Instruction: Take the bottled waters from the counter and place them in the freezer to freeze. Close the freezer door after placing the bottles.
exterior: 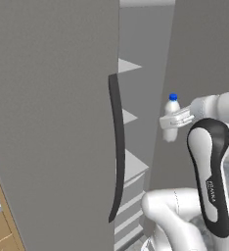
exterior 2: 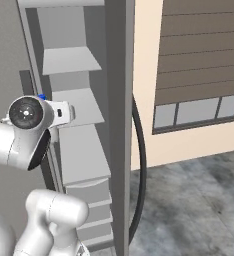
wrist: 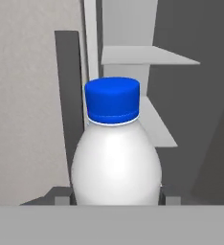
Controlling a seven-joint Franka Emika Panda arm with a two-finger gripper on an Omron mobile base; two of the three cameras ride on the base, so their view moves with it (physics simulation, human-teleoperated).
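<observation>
Bottled water (exterior: 171, 122), plain one, clamped upright at mid-body in gripper (exterior: 174, 119); jaws closed on both sides of bottle, cap clear above them. Carried in the air in front of open freezer (exterior: 136, 117), not yet resting on any shelf. Same bottle close up in hand view (wrist: 115, 167), standing straight, white shelves (wrist: 147, 55) stepping away behind it.

Progress, judged from these frames: bottle lifted off counter and brought up to freezer opening. Freezer door (exterior: 48, 122) swung wide, its long dark curved handle (exterior: 117, 147) on the far side in right base view. Shelves (exterior 2: 71, 60) bare where visible in right base view; no bottle seen on them. Whereabouts of second, labelled bottle: cannot tell. Left to do: set this bottle on a shelf, release, deal with the other bottle if not already stowed, shut the door.

Appearance of bottle: small, whitish translucent plastic, rounded shoulders narrowing to a short neck, bright blue screw cap (wrist: 112, 99) with faint ribbing. No label showing. Surface smooth, no dent or tilt. Probably light and rigid enough for the present grip; smooth wall could slip if loosened early.
</observation>
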